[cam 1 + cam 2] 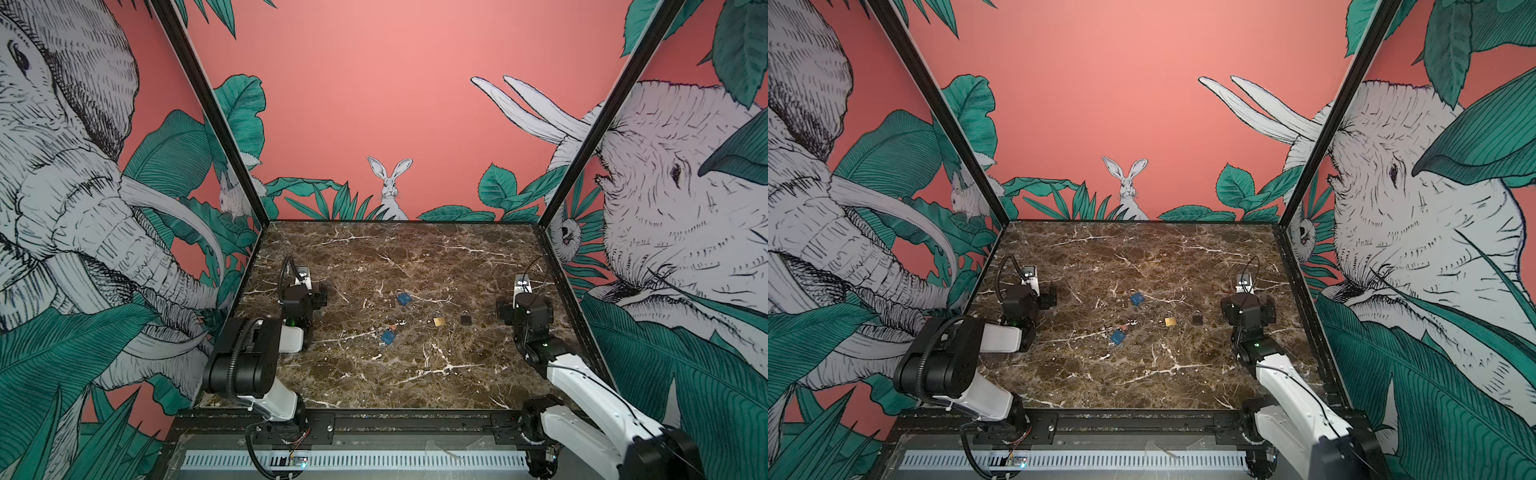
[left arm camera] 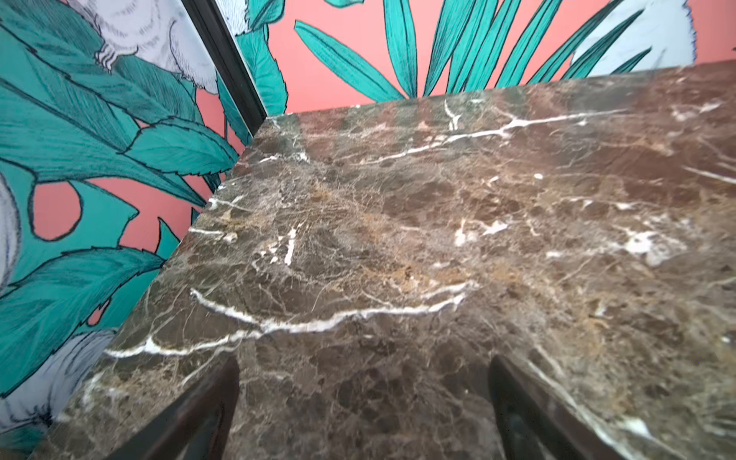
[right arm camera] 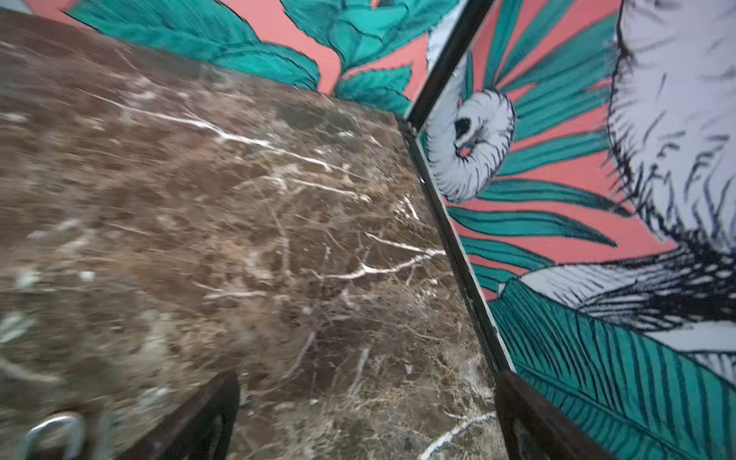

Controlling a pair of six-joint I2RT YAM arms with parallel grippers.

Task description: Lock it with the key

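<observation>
Jaws are standing wide apart on both arms, gripping nothing: the left jaws are hanging over the counter by the left wall, the right jaws by the right wall, and each wrist view is showing only marble between the dark fingers. Nearest me, in both top views, a blue padlock is lying flat near the middle, with the small coppery key just beyond it; whether they are touching I cannot tell. Farther right, a brass padlock and a black padlock are lying side by side, the black one sitting between the brass one and the right jaws. Beyond them a second blue padlock is resting alone. A painted rabbit is looking on from the back wall.
</observation>
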